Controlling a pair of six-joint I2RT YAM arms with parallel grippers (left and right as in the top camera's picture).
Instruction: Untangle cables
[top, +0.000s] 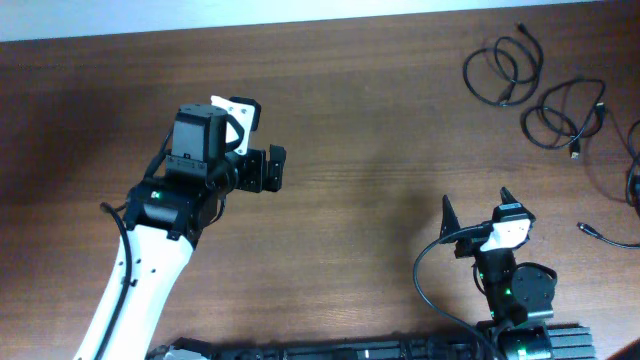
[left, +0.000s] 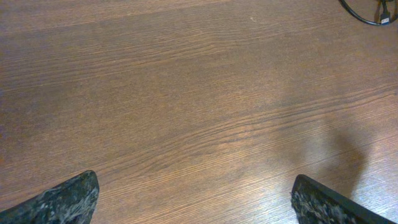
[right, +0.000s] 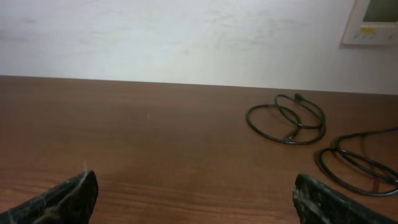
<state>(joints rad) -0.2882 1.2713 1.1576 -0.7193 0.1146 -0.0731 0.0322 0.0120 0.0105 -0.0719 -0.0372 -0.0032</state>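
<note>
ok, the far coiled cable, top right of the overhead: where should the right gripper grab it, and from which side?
Take the far coiled cable on its left outer arc. That is a single strand lying flat on bare table, away from the overlapping loops and the neighbouring coil. Probably best to come straight down with the right gripper, which is open, fingers straddling the strand.

I have the left gripper (top: 275, 168) over the left half of the table (top: 360, 110), well apart from the cables (top: 540, 95) in the far right corner. The right gripper (top: 476, 202) sits near the front edge, right of centre. Behind it, one coil (top: 505, 70) lies left of a second coil (top: 565, 115), near but apart. A loose cord (top: 600, 233) lies right of the right gripper. A wall (right: 155, 31) stands behind the table
</note>
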